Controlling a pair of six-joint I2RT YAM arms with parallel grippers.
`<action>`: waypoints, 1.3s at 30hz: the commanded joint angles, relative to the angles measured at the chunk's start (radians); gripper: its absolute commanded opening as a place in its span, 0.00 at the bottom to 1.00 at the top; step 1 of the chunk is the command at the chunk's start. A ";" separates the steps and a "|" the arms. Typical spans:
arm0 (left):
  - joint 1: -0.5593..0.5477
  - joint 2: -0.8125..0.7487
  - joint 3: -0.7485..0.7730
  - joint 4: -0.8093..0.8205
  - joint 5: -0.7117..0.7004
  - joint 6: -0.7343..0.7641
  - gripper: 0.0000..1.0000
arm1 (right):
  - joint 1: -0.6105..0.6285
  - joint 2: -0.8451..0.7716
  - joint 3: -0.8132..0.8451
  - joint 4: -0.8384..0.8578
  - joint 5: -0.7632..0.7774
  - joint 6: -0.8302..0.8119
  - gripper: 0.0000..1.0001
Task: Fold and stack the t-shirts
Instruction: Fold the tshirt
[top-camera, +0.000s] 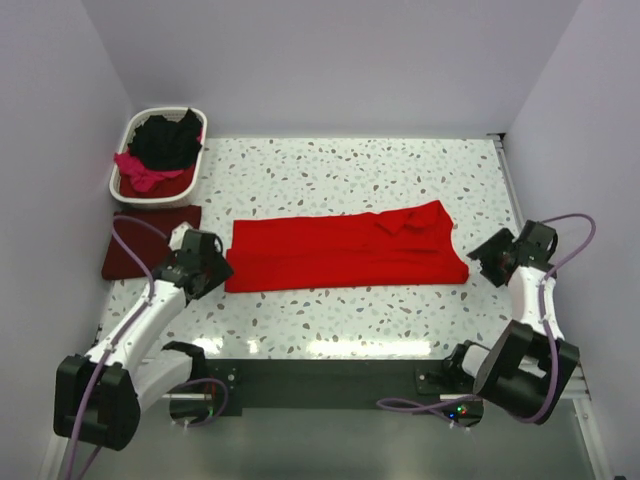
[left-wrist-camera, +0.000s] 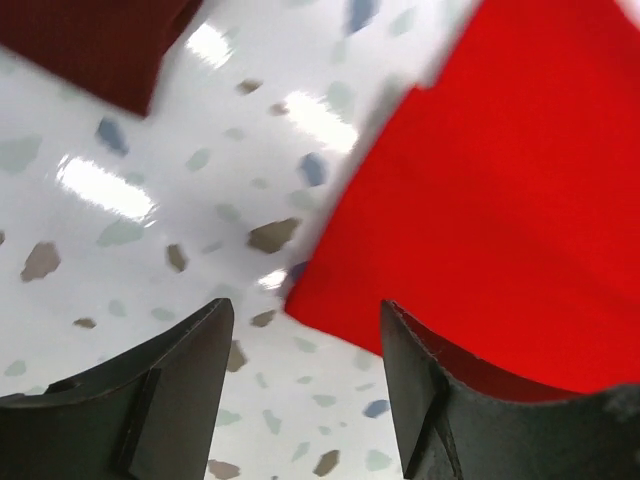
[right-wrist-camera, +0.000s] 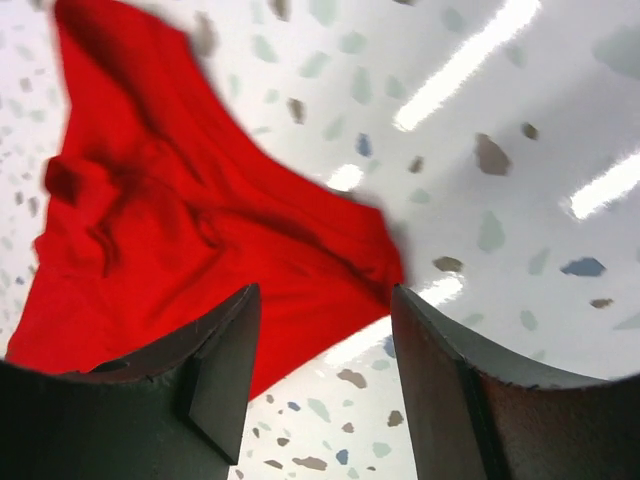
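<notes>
The left tool (top-camera: 203, 264) stands with its jaws wide and nothing between them, low over the table (top-camera: 350, 165) at the near left corner of the red shirt (top-camera: 345, 250). The right tool (top-camera: 497, 257) is likewise wide and empty, just off the shirt's near right corner.

The red shirt lies across the middle of the table as a long flat band, its sleeves seemingly turned in, with a rumpled patch near the right end. It looks part folded, and I judge the crosswise folds are yet to come.

Beside the left tool, a maroon shirt (top-camera: 150, 240) lies folded flat at the table's left edge, so one piece seems finished. A black shirt (top-camera: 165, 140) and a pink shirt (top-camera: 140, 175) sit heaped in the basket (top-camera: 118, 180) at the far left, untouched.

Only the top view shows the basket and the whole layout. The left wrist view shows the red corner (left-wrist-camera: 480, 200) lying just ahead of the left tool (left-wrist-camera: 305, 335), not between the jaws. The right wrist view shows the creased collar end of the shirt (right-wrist-camera: 180, 240) and its corner ahead of the right tool (right-wrist-camera: 325, 305).
</notes>
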 joint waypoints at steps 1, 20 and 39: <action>-0.088 0.012 0.171 -0.011 -0.067 0.073 0.66 | 0.064 -0.073 0.082 0.017 -0.020 -0.052 0.59; -0.690 0.874 1.008 0.419 -0.045 0.904 0.60 | 0.370 0.059 0.185 0.061 -0.021 -0.098 0.55; -0.707 1.212 1.201 0.520 0.473 1.344 0.43 | 0.371 0.095 0.149 0.086 -0.047 -0.073 0.55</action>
